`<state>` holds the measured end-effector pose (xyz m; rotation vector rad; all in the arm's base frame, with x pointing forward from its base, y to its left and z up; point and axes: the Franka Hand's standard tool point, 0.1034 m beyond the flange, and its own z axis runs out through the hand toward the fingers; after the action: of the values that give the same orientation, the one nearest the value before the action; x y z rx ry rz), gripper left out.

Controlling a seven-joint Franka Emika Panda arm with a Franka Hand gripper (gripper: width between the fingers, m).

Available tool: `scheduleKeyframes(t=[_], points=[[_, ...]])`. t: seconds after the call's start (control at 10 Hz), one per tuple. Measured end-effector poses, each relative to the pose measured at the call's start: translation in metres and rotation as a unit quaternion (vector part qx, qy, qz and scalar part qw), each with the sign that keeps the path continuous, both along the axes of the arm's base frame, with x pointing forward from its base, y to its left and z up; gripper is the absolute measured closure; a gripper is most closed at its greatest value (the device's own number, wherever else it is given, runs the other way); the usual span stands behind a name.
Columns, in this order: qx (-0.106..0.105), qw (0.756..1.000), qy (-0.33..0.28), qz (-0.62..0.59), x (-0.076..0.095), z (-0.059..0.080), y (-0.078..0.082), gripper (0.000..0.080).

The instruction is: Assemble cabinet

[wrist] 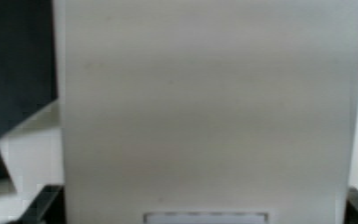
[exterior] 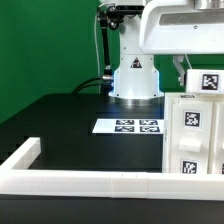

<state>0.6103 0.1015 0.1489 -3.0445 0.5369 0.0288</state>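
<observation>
Cabinet (exterior: 196, 125) stands directly beneath the claw, filling the wrist view.

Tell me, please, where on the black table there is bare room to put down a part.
The widest free patch of the table lies between the marker board, the white rail in front and the green backdrop. The strip between the marker board and the robot base is narrow. The exterior view's right is crowded by the cabinet. The wrist view is filled by a white panel.
</observation>
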Motion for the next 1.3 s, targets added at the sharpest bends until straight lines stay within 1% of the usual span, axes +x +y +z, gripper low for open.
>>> scheduleKeyframes(t=[0.1,0.2,0.4,0.6,0.8,0.9,1.0,1.1,1.2,1.3], points=[[0.010,0.996,0.006,-0.088,0.0001,0.0000,0.0012,0.0264],[0.012,0.989,0.010,-0.146,0.0002,0.0000,0.0014,0.0264],[0.012,0.984,0.012,-0.177,0.0002,-0.0001,0.0014,0.0264],[0.013,0.970,0.017,-0.241,0.0002,-0.0001,0.0018,0.0264],[0.016,0.935,0.030,-0.354,-0.0012,-0.0006,-0.0006,0.0264],[0.021,0.902,0.036,-0.429,-0.0007,-0.0006,-0.0011,0.0264],[0.032,0.873,0.036,-0.485,0.0012,-0.0008,-0.0012,0.0264],[0.035,0.861,0.034,-0.506,0.0018,-0.0008,-0.0010,0.0264],[0.035,0.855,0.036,-0.516,0.0015,-0.0013,0.0001,0.0264],[0.034,0.858,0.035,-0.511,0.0013,-0.0020,0.0001,0.0191]])
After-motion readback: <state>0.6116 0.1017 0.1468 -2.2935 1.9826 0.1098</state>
